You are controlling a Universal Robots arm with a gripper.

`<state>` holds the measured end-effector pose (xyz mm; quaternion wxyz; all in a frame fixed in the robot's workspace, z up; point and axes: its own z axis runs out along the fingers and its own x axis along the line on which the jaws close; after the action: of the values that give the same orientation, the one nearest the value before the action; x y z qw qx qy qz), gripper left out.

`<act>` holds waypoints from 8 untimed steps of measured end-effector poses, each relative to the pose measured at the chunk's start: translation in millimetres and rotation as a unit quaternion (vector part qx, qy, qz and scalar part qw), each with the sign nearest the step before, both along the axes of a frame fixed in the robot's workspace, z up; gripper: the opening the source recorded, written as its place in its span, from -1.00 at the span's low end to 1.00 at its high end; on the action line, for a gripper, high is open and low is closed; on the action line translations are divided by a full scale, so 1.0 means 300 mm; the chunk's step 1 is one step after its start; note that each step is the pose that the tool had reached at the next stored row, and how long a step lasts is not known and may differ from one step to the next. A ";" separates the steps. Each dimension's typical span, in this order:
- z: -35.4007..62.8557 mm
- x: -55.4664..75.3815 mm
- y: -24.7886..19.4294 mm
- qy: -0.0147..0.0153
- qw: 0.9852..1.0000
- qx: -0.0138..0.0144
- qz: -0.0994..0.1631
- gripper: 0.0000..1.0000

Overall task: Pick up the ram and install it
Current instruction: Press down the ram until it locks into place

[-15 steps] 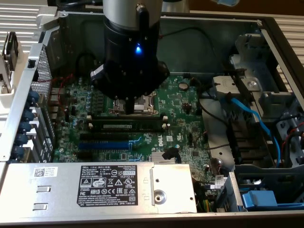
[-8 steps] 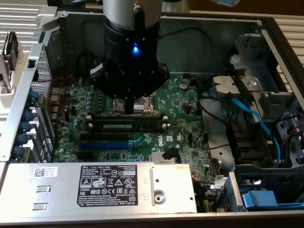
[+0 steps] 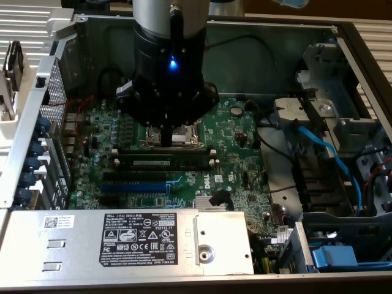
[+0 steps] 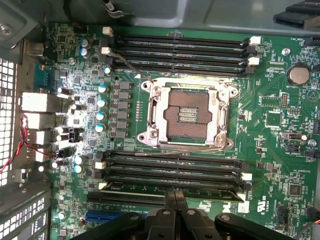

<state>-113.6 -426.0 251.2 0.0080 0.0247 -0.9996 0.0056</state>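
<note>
Green motherboard, blue expansion slot

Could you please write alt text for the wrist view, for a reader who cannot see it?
The shut hand hangs over a green motherboard, above a ram that lies in one of the black slots beside the open CPU socket. More black slots line the socket's far side, and a round battery sits near one corner.

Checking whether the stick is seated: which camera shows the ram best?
The exterior view. There the ram lies along a black slot just below the CPU socket, its label strip unobstructed. In the wrist view the ram sits in the slot row nearest the shut gripper, whose fingers cover part of it.
</note>
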 end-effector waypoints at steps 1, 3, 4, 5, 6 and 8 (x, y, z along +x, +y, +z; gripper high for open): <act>0.000 0.000 0.000 0.000 1.000 0.000 0.000 -0.80; 0.000 0.001 0.000 0.000 1.000 0.000 0.000 -0.80; 0.000 0.001 0.000 0.000 1.000 0.000 0.000 -0.80; 0.000 0.001 0.000 0.000 1.000 0.000 -0.001 -0.80; 0.000 0.002 0.000 0.000 1.000 0.000 -0.001 -0.80; 0.000 0.003 0.000 0.000 1.000 0.000 -0.001 -0.80</act>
<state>-112.6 -426.0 251.2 0.0082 0.0241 -0.9997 0.0056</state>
